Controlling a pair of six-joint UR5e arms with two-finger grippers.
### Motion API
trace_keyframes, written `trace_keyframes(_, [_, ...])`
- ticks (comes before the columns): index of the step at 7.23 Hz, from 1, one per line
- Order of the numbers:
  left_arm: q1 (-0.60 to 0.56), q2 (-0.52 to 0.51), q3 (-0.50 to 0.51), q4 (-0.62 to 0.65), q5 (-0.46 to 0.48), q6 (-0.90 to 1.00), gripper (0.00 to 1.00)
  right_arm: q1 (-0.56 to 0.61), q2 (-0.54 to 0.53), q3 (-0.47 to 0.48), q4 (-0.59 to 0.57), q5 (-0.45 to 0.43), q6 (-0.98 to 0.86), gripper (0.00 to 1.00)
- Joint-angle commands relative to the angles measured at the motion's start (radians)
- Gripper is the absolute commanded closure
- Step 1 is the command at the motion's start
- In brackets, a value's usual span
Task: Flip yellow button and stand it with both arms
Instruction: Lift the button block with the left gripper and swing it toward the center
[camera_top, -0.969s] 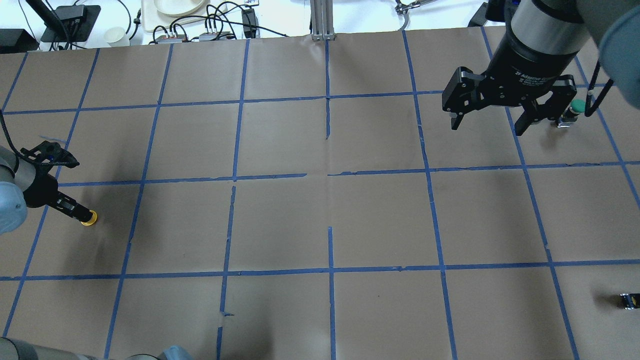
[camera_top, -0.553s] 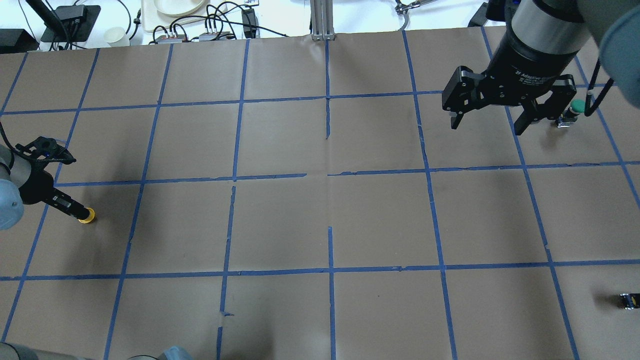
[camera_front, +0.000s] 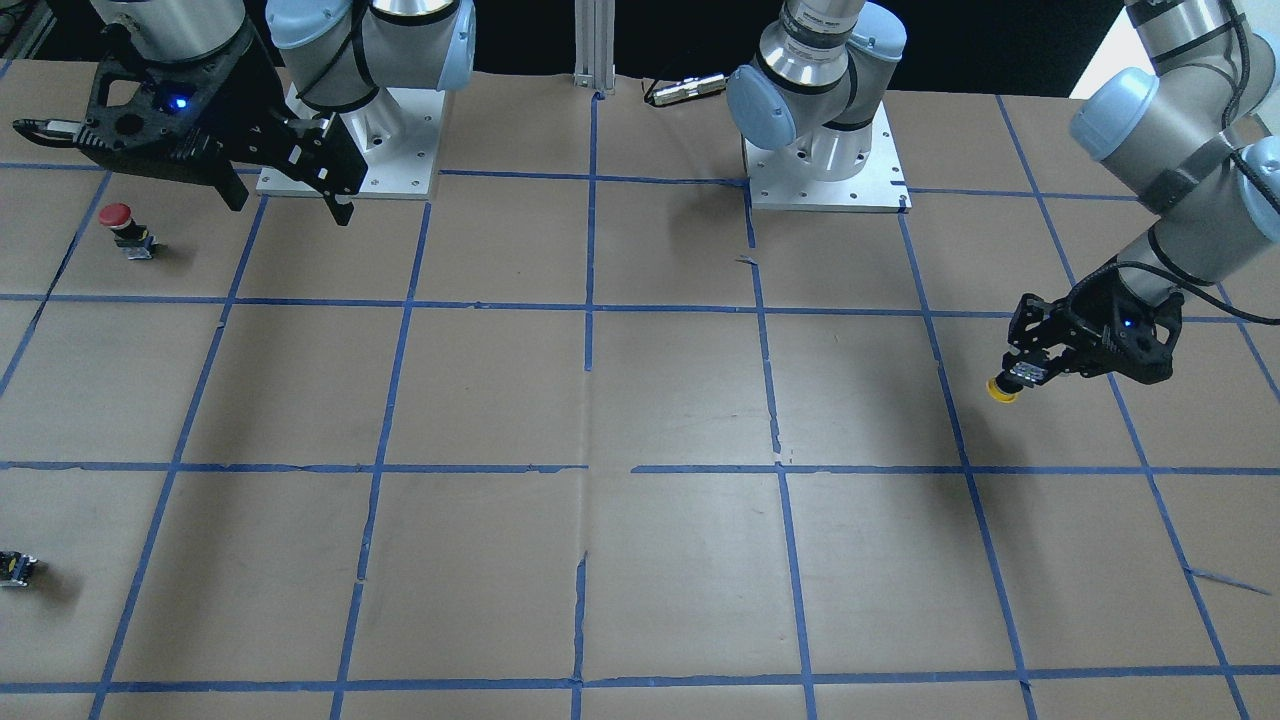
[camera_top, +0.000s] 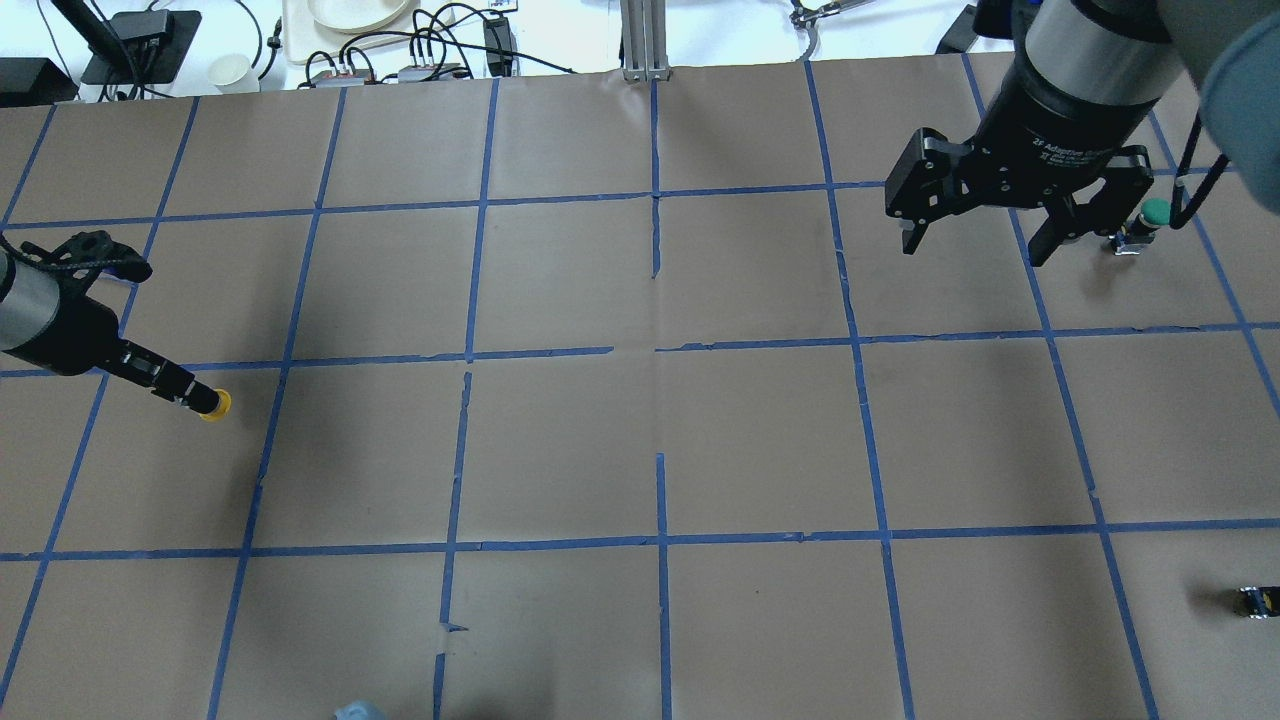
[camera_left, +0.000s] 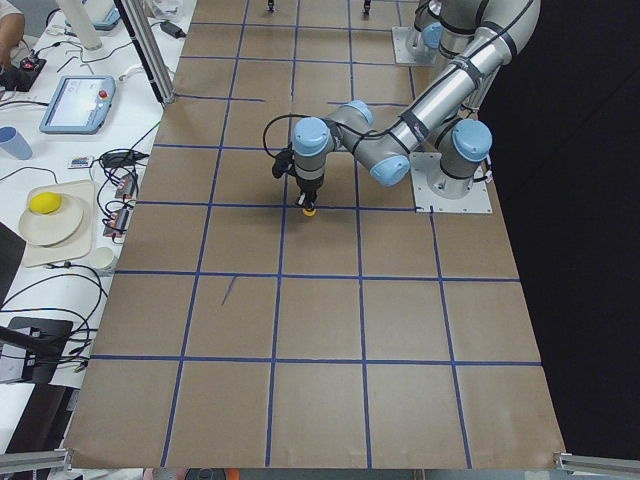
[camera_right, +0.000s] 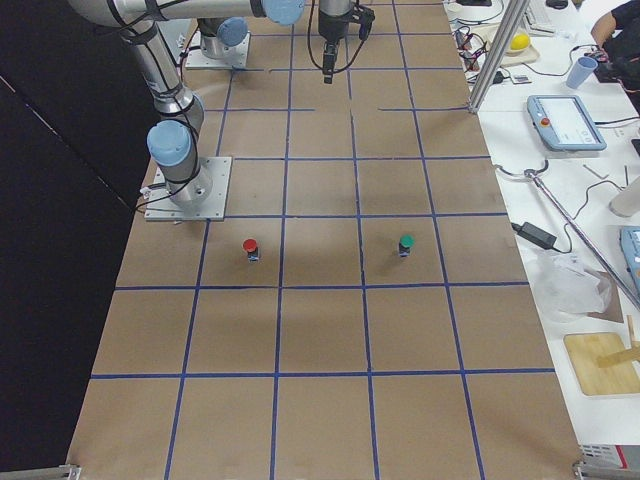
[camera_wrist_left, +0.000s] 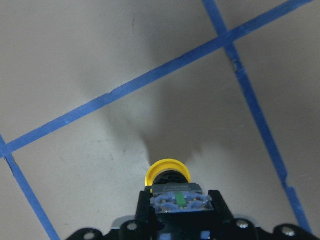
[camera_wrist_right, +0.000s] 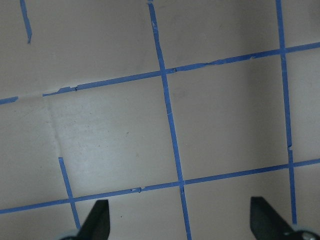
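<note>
My left gripper (camera_top: 190, 393) is shut on the black-grey body of the yellow button (camera_top: 215, 405) and holds it above the brown paper table at the left side. The yellow cap sticks out past the fingertips, pointing away and down. The left wrist view shows the cap (camera_wrist_left: 167, 170) beyond the gripped body. The button also shows in the front view (camera_front: 1001, 391) under the left gripper (camera_front: 1030, 372), and in the left side view (camera_left: 309, 210). My right gripper (camera_top: 975, 250) is open and empty, high over the far right of the table, and it also shows in the front view (camera_front: 290, 208).
A green-capped button (camera_top: 1152, 213) stands beside the right gripper's finger. A red-capped button (camera_front: 120, 224) stands near the right arm's base. The red-capped button's body shows at the near right edge. Cables and a plate sit beyond the far edge.
My left gripper has lifted and carried the yellow button up and to the right in the overhead view. The right gripper has barely moved.
</note>
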Motion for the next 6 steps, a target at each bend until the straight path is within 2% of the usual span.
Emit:
trace_keyframes(1, [-0.088,0.055,0.147,-0.345,-0.216,-0.124,0.97,0.000,-0.001,-0.002,0.000,-0.008,-0.005,0.00])
trace_keyframes(2, [-0.101,0.093,0.171,-0.460,-0.350,-0.160,0.97,0.000,-0.001,0.000,0.008,-0.013,-0.005,0.00])
trace_keyframes(3, [-0.111,0.103,0.175,-0.521,-0.539,-0.227,0.97,0.003,-0.002,0.000,0.020,-0.012,-0.001,0.00])
trace_keyframes(4, [-0.157,0.103,0.165,-0.536,-0.742,-0.352,0.97,-0.005,-0.001,0.000,0.026,0.004,0.010,0.00])
trace_keyframes(5, [-0.235,0.106,0.165,-0.526,-0.859,-0.467,0.97,-0.008,-0.004,0.000,0.028,0.005,0.012,0.00])
trace_keyframes(6, [-0.299,0.109,0.168,-0.526,-0.973,-0.550,0.97,-0.029,-0.040,-0.003,0.020,-0.037,0.015,0.00])
